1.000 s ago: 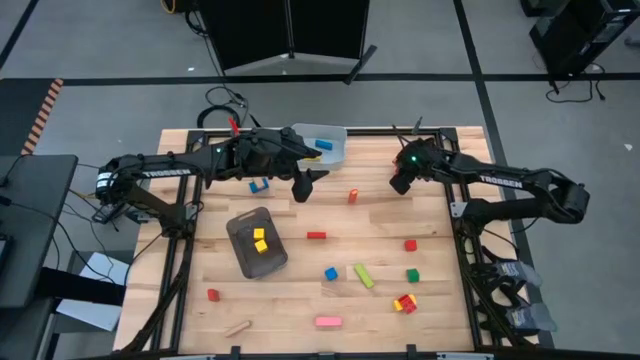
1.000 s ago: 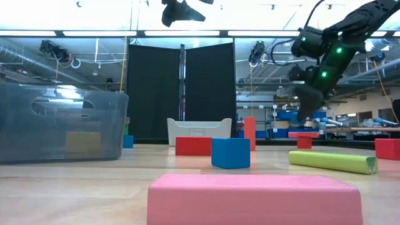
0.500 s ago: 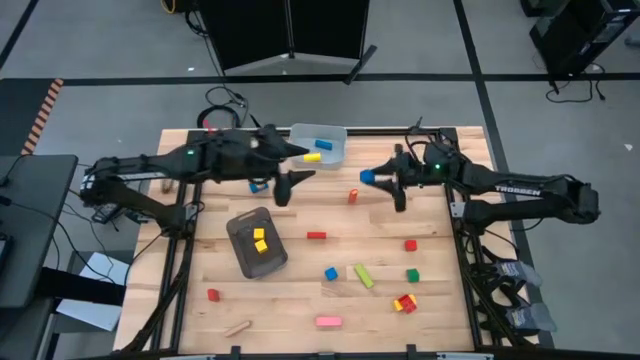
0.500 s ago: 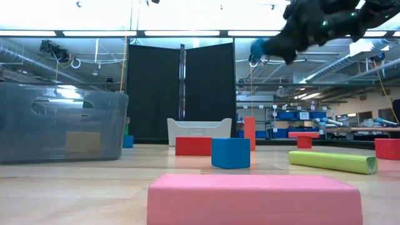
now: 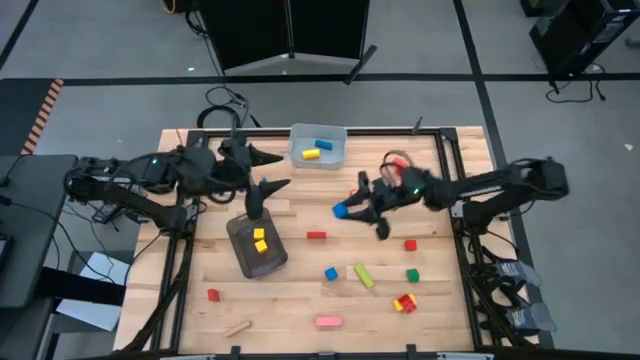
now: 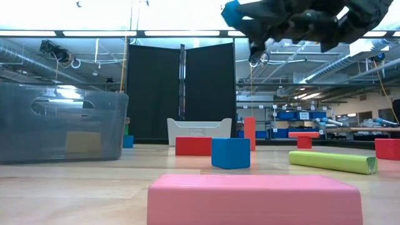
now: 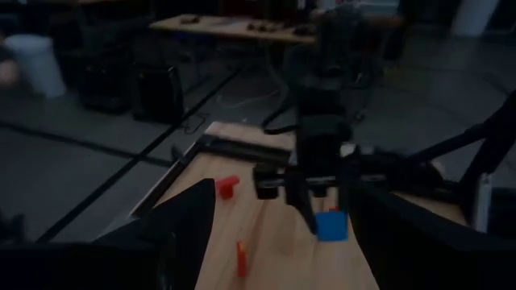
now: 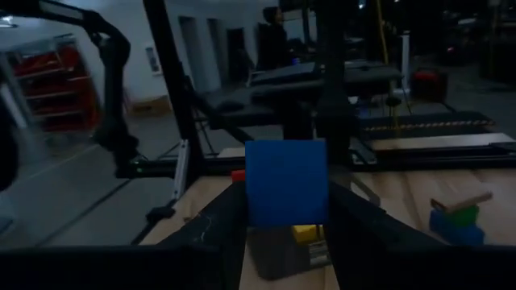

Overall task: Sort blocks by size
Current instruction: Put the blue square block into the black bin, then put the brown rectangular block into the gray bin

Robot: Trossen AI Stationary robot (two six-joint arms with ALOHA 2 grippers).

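Observation:
My right gripper (image 5: 348, 208) hangs over the middle of the table, shut on a blue cube (image 8: 286, 182). That cube also shows high up in the low view (image 6: 231, 10). To the left, my left gripper (image 5: 270, 172) stands open and holds nothing, above the far end of the dark grey tray (image 5: 240, 262), which holds two yellow cubes (image 5: 260, 240). The light bin (image 5: 300, 150) at the far edge holds a blue and a yellow block. Other blocks lie flat on the table: a red bar (image 5: 316, 236), a green bar (image 5: 363, 275) and a pink bar (image 5: 327, 321). My right gripper pinches the blue cube by two opposite sides (image 8: 251, 187) between its two fingers (image 8: 216, 234). The fingers lie about level and point toward the table's left. The cube is lifted clear of the table.
A red cube (image 5: 410, 245), a green cube (image 5: 412, 275), a blue cube (image 5: 330, 272) and a red-and-yellow cluster (image 5: 405, 303) lie on the right half. A red cube (image 5: 213, 294) and a wooden bar (image 5: 237, 327) lie near the left front corner.
My right gripper has tipped from pointing down to about level. It has carried the blue cube up and toward the table's middle, leftward and nearer. My left gripper has drawn back from the bin toward the table's left and now hangs over the tray, still open.

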